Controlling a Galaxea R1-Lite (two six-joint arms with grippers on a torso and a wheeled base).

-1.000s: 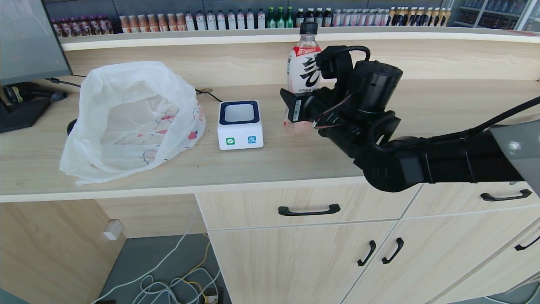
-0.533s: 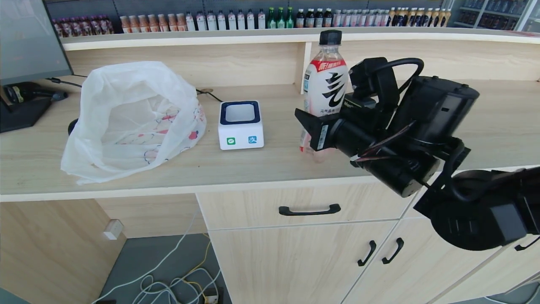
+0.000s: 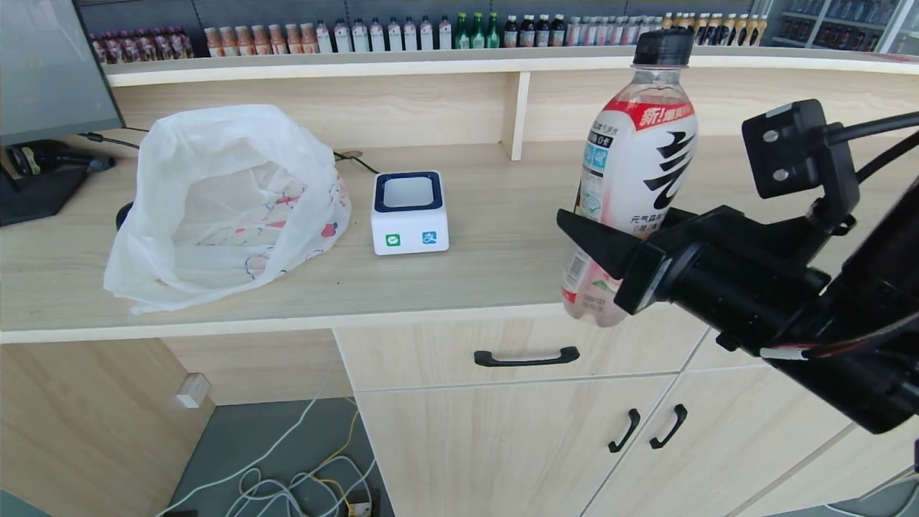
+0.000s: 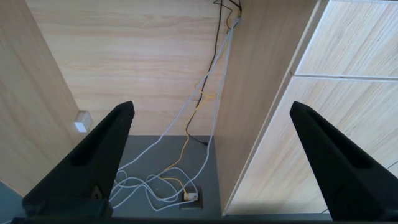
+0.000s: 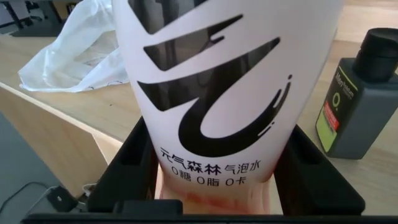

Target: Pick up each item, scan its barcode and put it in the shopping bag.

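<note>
A pale wooden desk (image 3: 467, 280) runs before a store shelf of drinks (image 3: 431, 32); drawers (image 3: 431, 345) sit beneath it; cables (image 4: 168, 180) lie on the grey floor. The white scanner (image 3: 409, 213) stands mid-desk; just to its left slumps the shopping bag (image 3: 222, 201), mouth open toward the robot. Well right of the scanner and nearer the robot, the right tool (image 3: 610, 248) pinches the bottle (image 3: 628, 179) of pale pink drink, upright, clear of the desk. The left tool (image 4: 211, 168) hangs spread wide below desk level.
</note>
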